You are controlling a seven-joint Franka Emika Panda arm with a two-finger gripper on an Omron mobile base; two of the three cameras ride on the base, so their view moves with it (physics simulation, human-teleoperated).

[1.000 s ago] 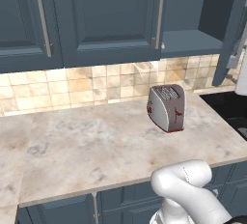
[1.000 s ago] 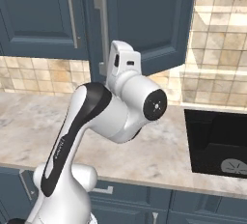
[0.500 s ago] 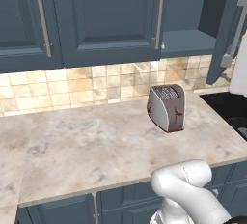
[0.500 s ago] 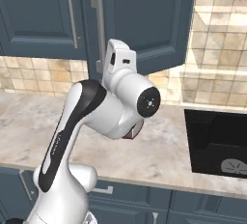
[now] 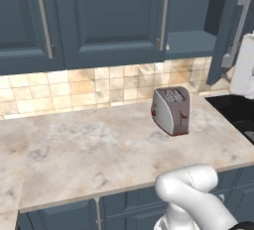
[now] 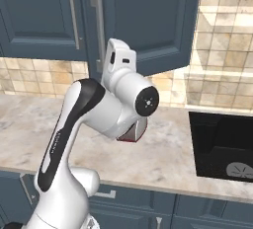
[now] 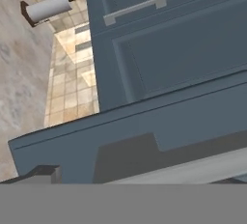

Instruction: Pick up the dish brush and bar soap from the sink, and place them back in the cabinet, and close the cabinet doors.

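The cabinet (image 5: 198, 43) on the wall stands open, its flat shelf bare where I can see it. One of the cabinet doors (image 5: 229, 30) swings out at the right, and the right base view shows its broad front (image 6: 148, 20). The black sink (image 6: 222, 141) lies right of my arm, with its round grey drain (image 6: 238, 170). The dish brush and the bar soap are out of view. The white body of my hand (image 5: 245, 68) hangs by the open door, above the sink's edge. Nothing is in the gripper. The hand view looks, rolled, at a blue-grey door (image 7: 183, 59) with a silver bar handle (image 7: 135, 9).
A red-and-silver toaster (image 5: 171, 110) stands on the beige marble counter (image 5: 89, 144), left of the sink. My wrist (image 6: 123, 109) covers most of it in the right base view. A paper towel roll (image 7: 46, 8) stands on the counter by the tiled wall. Closed upper doors (image 5: 99, 16) line the left.
My hand has risen further into the right edge of the left base view, closer to the open door. The elbow has swung slightly. The base has not moved.
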